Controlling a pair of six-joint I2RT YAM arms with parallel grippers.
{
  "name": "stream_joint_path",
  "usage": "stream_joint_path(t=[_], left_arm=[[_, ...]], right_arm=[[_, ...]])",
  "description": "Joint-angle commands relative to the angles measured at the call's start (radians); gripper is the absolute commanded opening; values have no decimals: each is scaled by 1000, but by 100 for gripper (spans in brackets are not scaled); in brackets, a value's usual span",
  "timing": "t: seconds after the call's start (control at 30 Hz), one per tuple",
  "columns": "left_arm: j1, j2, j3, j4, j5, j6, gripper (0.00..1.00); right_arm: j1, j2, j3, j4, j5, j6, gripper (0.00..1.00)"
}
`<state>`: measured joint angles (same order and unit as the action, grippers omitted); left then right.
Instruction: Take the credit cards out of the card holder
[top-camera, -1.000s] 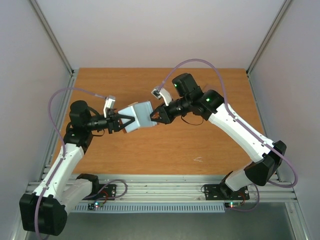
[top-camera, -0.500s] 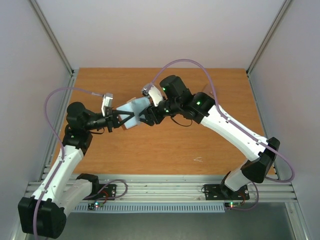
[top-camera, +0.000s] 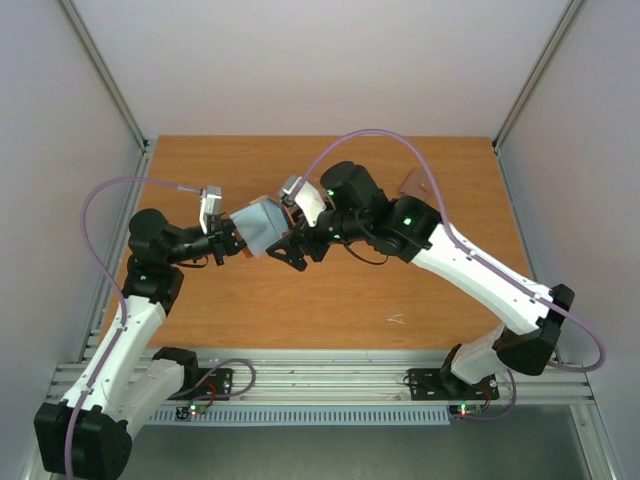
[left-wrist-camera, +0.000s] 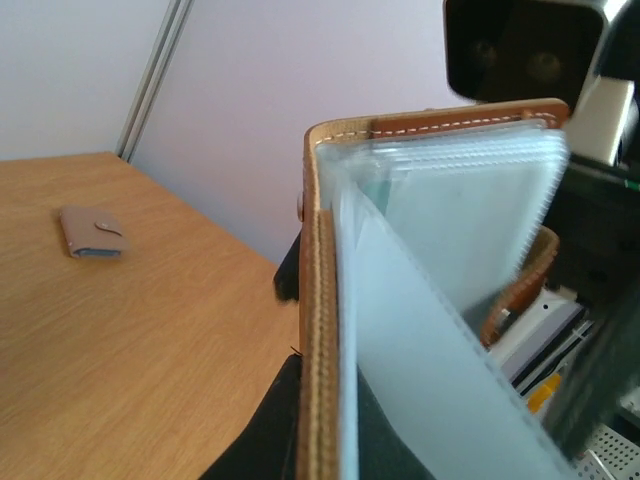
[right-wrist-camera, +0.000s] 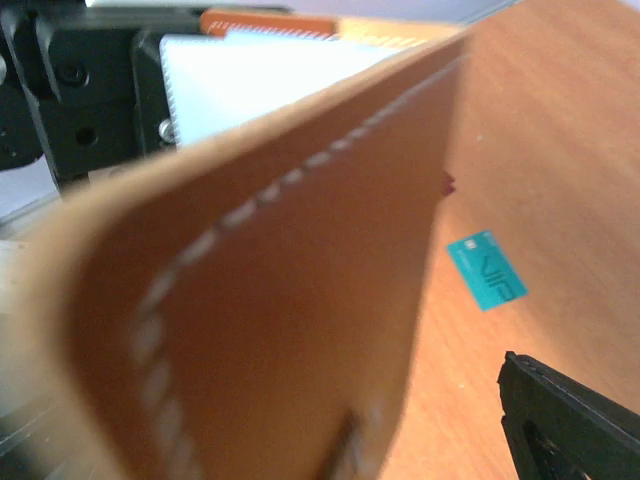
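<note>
L gripper (top-camera: 235, 246) pinches card holder (top-camera: 262, 225), holding it open above table (top-camera: 400, 290), mid-left. R gripper (top-camera: 292, 250) is spread wide right beside holder's cover. Teal card (right-wrist-camera: 487, 270) lies flat on table.

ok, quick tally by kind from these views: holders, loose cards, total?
Card holders: 2 (held holder, spare holder lying shut on the table)
Loose cards: 1 clearly in view (teal card, flat on the table)
Total: 3
Cards still inside the held holder's sleeves: cannot tell.
</note>
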<state>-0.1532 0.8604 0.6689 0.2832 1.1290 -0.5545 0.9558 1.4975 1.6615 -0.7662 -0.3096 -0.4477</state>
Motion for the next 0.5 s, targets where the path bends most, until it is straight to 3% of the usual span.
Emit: stream_joint_path(t=[0.0, 0.13, 0.27, 0.47], left_arm=[[-6, -19, -11, 92, 1, -13, 0], [-6, -25, -12, 93, 5, -16, 0], [-6, -34, -16, 89, 9, -16, 0], [-6, -38, -14, 90, 14, -10, 0]], right_arm=[[-31, -83, -6, -22, 69, -8, 95], [-53, -94, -7, -43, 53, 17, 84], [-72, -114, -8, -27, -2, 36, 79], [-132, -127, 13, 22, -58, 107, 50]])
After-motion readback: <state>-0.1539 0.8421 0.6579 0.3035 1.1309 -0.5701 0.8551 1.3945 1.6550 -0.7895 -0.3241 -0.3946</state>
